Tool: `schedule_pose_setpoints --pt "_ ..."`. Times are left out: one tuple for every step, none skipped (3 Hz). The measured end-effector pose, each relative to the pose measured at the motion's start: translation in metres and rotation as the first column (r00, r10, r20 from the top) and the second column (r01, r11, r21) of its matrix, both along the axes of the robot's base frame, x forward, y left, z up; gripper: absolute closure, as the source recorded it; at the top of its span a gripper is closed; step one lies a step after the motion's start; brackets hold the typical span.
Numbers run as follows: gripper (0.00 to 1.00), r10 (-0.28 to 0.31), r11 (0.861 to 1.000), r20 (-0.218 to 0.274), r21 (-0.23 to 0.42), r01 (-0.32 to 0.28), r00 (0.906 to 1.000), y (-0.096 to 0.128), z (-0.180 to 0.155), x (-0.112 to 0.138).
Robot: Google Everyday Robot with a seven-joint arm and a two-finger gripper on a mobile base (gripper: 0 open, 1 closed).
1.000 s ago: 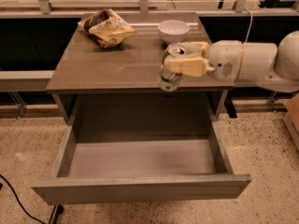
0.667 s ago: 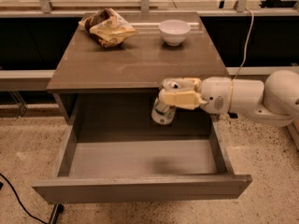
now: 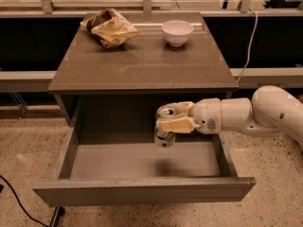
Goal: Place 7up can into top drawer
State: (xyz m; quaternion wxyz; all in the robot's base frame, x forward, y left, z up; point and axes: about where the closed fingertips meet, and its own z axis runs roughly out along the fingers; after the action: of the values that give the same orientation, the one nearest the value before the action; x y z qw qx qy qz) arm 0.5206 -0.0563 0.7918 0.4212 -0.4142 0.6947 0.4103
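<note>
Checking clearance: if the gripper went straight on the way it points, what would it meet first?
The gripper, shut on the 7up can, points sideways across the open top drawer. Its path looks free up to the drawer's far side wall, though it might clear that wall's rim.

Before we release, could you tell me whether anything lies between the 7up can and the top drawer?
Nothing visible does: the gripper holds the 7up can above the open top drawer, within its walls, with only bare drawer floor beneath.
</note>
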Motion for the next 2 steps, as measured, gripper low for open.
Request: schedule_pose_setpoints --pt "1.00 0.011 1.000 0.020 -0.018 -0.010 0.9998 0.0008 -0.0034 -0.0002" --pt "1.00 0.000 1.000 0.033 -0.025 0.000 0.9995 0.0026 -0.0101 0.0037"
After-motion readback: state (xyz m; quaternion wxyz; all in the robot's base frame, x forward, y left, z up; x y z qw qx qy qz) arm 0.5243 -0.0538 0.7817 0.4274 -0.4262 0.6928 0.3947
